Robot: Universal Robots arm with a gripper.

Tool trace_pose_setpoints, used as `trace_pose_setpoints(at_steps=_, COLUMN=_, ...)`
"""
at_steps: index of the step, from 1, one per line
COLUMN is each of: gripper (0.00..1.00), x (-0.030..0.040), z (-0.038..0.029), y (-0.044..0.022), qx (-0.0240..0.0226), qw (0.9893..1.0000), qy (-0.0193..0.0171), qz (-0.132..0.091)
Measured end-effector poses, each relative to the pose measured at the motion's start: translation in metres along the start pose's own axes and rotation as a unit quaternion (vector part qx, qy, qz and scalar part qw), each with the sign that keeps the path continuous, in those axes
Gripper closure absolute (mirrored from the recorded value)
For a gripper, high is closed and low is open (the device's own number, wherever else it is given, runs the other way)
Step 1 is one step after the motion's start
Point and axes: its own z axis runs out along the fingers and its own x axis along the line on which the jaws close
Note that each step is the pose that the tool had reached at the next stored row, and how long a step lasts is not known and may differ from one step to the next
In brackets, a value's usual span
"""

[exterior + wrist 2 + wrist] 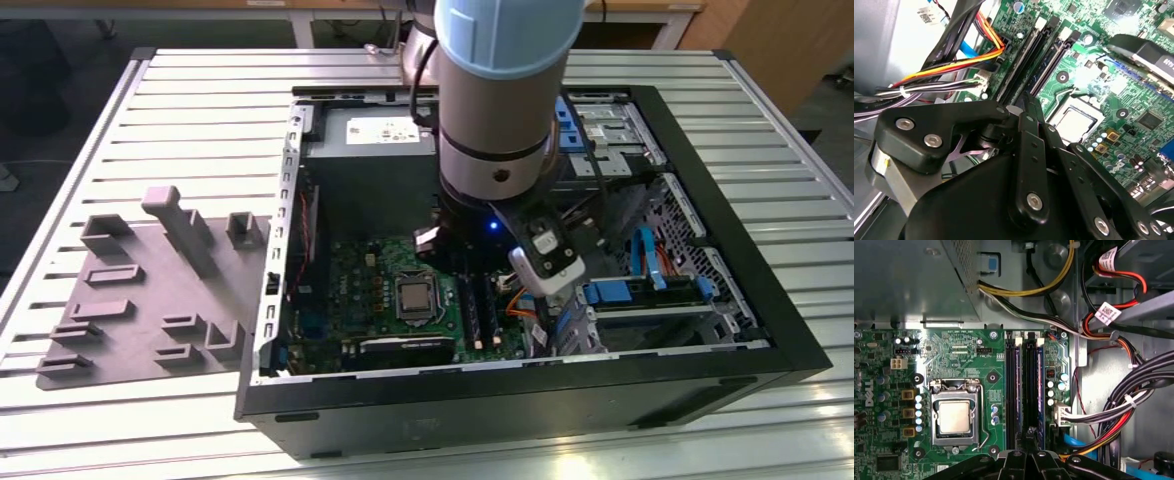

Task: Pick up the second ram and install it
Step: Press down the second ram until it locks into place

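The black-linked gripper [1029, 434] hangs low inside the computer. In both wrist views its jaws are drawn narrow, tips almost together, right over the long black memory slots [1013, 390]. I cannot tell whether anything thin is pinched between them.

Just past the tips, a dark blue-black strip stands on edge along the slot nearest the cables. I take this to be the second ram [1040, 390], a long, narrow, flat memory stick, though it could equally be a stick of the same kind. If it is the second ram, the pick-up is done and the work is at the seating stage. Whether the stick is pressed fully home and latched is not visible.

Around the slots lies the green motherboard [954, 350], with its square silver processor [954, 417] beside the slots. On the other side of them runs a bundle of black, red and yellow cables [1134, 400]. Further off is the grey metal power supply box [367, 150].

All this sits in the open black computer case [534, 400], which lies on its side across the middle of the ribbed pale metal counter [200, 100]. The pale blue and silver robot arm [501, 80] reaches down into it. The grey plastic holder tray [134, 300], with its posts and pockets, lies right beside the case, near the counter's edge at the exterior view's left.

Beyond the far edge stand light wooden furniture [787, 40] and a dark floor [40, 100].
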Motion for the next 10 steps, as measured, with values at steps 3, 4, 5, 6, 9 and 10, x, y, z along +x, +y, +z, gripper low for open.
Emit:
trace_pose_setpoints(at_steps=3, gripper=0.89, x=-0.0002, z=0.0000, y=-0.0042, qx=0.0001, qw=1.0000, qy=0.0000, qz=0.000)
trace_pose_setpoints(at_steps=4, gripper=0.89, x=-0.0002, z=0.0001, y=-0.0052, qx=0.0001, qw=1.0000, qy=0.0000, qz=0.000)
trace_pose_setpoints(at_steps=5, gripper=0.89, x=-0.0002, z=0.0000, y=-0.0062, qx=0.0002, qw=1.0000, qy=0.0000, qz=0.000)
trace_pose_setpoints(at_steps=6, gripper=0.89, x=-0.0002, z=0.0000, y=-0.0072, qx=0.0002, qw=1.0000, qy=0.0000, qz=0.000)
trace_pose_setpoints(at_steps=9, gripper=0.89, x=-0.0003, z=0.0000, y=-0.0102, qx=0.0002, qw=1.0000, qy=0.0000, qz=0.000)
trace_pose_setpoints(at_steps=10, gripper=0.89, x=-0.0003, z=0.0000, y=-0.0111, qx=0.0002, qw=1.0000, qy=0.0000, qz=0.000)
